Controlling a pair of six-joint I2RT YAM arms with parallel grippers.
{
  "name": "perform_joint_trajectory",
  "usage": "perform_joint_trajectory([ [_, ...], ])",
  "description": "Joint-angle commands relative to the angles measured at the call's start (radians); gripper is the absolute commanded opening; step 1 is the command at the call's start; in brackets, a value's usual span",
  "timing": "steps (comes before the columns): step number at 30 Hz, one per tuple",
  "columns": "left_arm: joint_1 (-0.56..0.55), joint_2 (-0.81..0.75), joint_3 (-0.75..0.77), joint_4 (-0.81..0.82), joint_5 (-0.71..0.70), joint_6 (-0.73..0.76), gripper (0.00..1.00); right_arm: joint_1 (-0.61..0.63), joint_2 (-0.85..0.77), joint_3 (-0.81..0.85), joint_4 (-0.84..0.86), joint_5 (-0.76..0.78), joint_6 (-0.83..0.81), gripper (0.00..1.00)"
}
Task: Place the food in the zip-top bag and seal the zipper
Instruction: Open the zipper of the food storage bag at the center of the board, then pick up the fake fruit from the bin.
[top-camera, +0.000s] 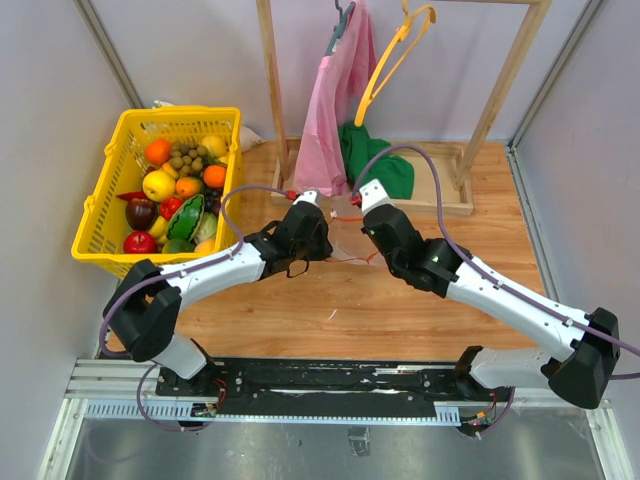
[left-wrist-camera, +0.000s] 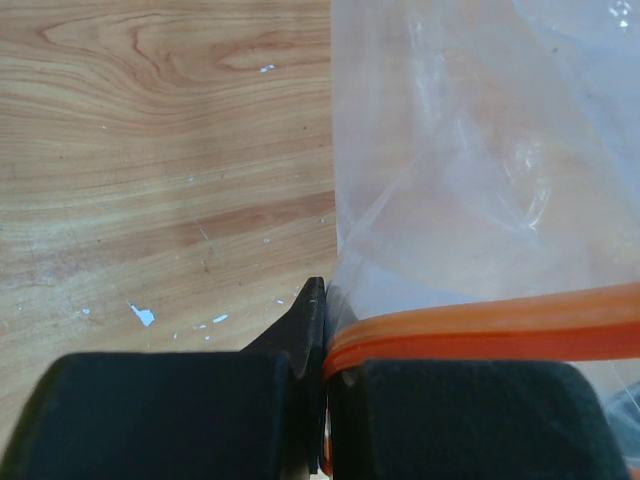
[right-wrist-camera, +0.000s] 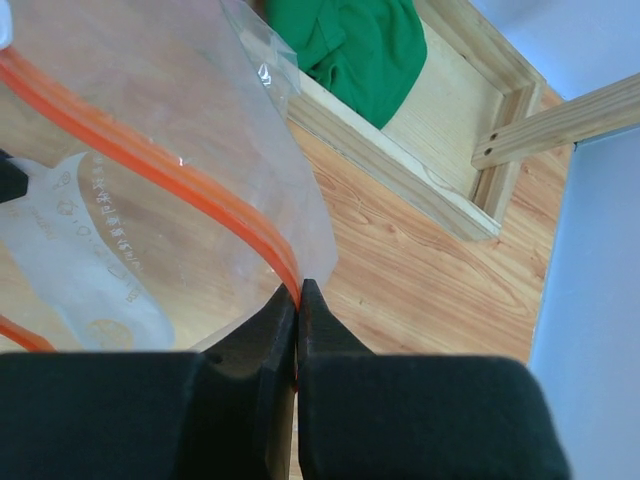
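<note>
In the top view the two arms meet at mid-frame over the pale wooden table top (top-camera: 400, 300), the left gripper (top-camera: 322, 240) and the right gripper (top-camera: 368, 238) facing each other. The clear crinkly plastic zip-top bag (top-camera: 345, 238) is stretched between them and is barely visible except for thin orange lines. The toy fruits and vegetables (top-camera: 175, 185) are heaped in the yellow plastic basket (top-camera: 100, 215) at upper left, well apart from the bag. In the left wrist view, the left gripper's jaws are clamped together at lower centre on one end of the red-orange zipper strip (left-wrist-camera: 500, 320), with the bag's film filling the right half. In the right wrist view, the right gripper's jaws are pinched tight at lower centre on the other end of the strip, which runs up to the upper left. A white printed label (right-wrist-camera: 90, 260) shows through the film, and a second orange line at the lower left edge suggests the mouth is parted. No food appears in the bag, so the work seems to be at the bag-holding stage, before loading. The next move likely calls for the left gripper to let go and take a new grip on the bag while the other keeps hold of the mouth.
</note>
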Motion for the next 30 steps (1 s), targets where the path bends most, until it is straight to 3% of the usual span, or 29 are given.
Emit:
perform_joint_trajectory([
  [1,0.006,-0.027,-0.01,0.036,0.014,-0.007,0.01,-0.011,0.005,-0.005,0.023,-0.03,0.015,0.01],
  [8,0.006,-0.074,-0.013,0.061,0.05,-0.03,0.22,-0.008,0.044,0.025,0.032,-0.073,0.024,0.01],
  [14,0.006,-0.127,-0.016,0.063,0.044,-0.037,0.34,0.003,0.077,0.045,0.038,-0.081,0.031,0.01],
  [26,0.006,-0.241,0.007,-0.006,0.009,-0.029,0.52,0.013,0.1,0.063,0.055,-0.078,0.042,0.01],
  [30,0.01,-0.313,0.046,-0.094,-0.082,0.013,0.59,0.012,0.101,0.062,0.059,-0.078,0.042,0.01],
])
